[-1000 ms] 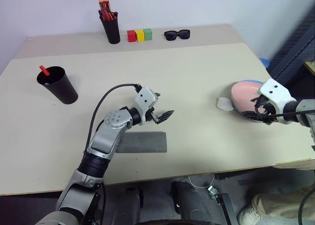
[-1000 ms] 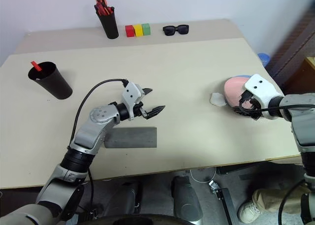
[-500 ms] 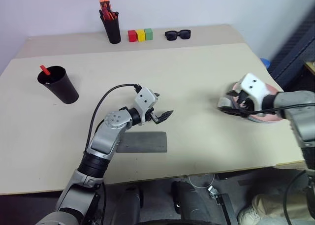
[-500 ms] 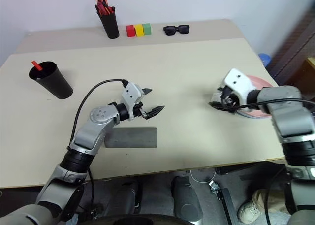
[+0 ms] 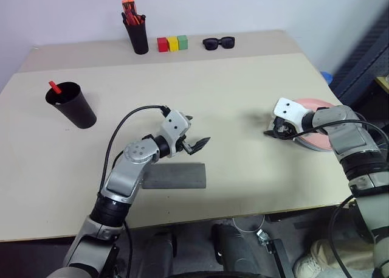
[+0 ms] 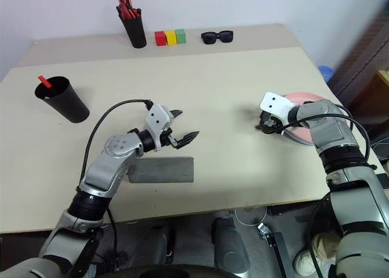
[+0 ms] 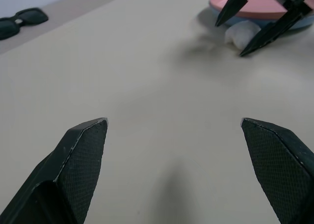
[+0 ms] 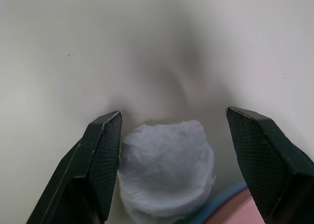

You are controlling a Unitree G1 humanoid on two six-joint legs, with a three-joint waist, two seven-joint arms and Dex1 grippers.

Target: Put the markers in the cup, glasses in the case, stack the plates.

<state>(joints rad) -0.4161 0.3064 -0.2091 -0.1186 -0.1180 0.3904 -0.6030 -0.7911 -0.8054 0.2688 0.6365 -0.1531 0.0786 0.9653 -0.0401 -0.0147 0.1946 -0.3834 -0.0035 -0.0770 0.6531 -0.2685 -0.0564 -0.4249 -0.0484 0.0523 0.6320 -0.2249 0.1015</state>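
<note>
The counter (image 5: 255, 89) carries everything, and most of the work looks done. On its right side the pink plate (image 5: 319, 123) sits on top of the light blue plate (image 8: 221, 204), whose rim peeks out beneath it, so the stack appears finished. Near the front edge lies the grey case (image 5: 174, 175), flap shut; the wire-rimmed glasses lie nowhere on the counter, so they are probably inside, though the pictures cannot confirm it. At the far left stands the black cup (image 5: 72, 105) with a red-capped marker (image 5: 55, 86) poking above its rim; whether the second marker is down inside cannot be told.

The left gripper (image 6: 182, 135) hovers above the counter just behind the case, its jaws spread wide and empty. The right gripper (image 8: 171, 131) is angled down at the left edge of the plate stack, jaws released with nothing between them yet, set either side of a small crumpled white wad (image 8: 167, 170) that rests on the counter against the blue rim.

Along the back edge, well apart from the action, are the slim pen holder (image 5: 137, 34) with orange-red pens, three coloured blocks (image 5: 172, 44) and the black sunglasses (image 5: 219, 43). My judgement: the named jobs are essentially complete, and only this stray wad is being dealt with.
</note>
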